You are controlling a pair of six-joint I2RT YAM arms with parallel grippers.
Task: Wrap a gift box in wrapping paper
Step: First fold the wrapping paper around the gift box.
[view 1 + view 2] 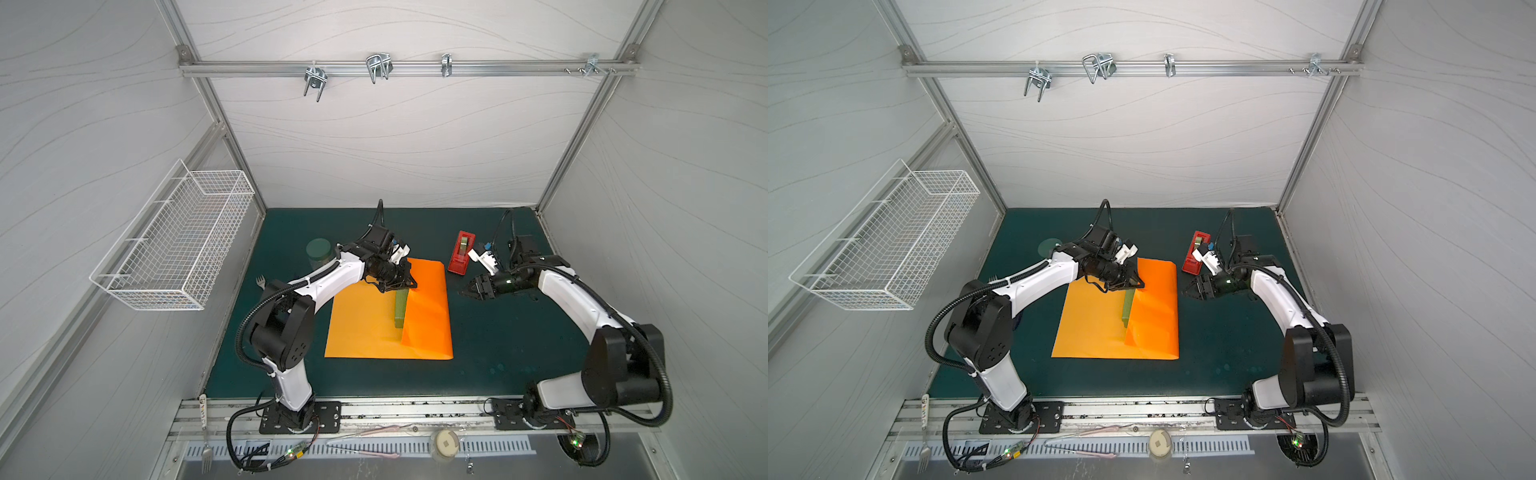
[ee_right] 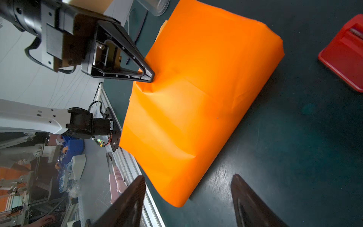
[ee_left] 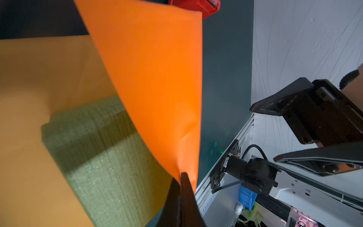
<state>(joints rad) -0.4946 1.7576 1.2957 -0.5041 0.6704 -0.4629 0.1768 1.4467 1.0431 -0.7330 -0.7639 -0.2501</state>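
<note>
Dark green mat (image 1: 498, 345): left gripper (image 1: 412, 286) pinches glossy orange wrapping paper (image 1: 428, 324); best drawn taut over squat yellow-green gift box (image 1: 401, 309); right gripper (image 1: 465, 291) gapes empty.

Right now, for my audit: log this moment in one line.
left claw: shut on wrapping paper | gift box: partly covered | right claw: open, empty

The wrapping paper (image 1: 428, 316) folds over the gift box (image 1: 400, 309) and hides most of it. Only a thin green strip shows in both top views. The red tape dispenser (image 2: 345, 57) is cut off by the picture's edge in both wrist views.
</note>
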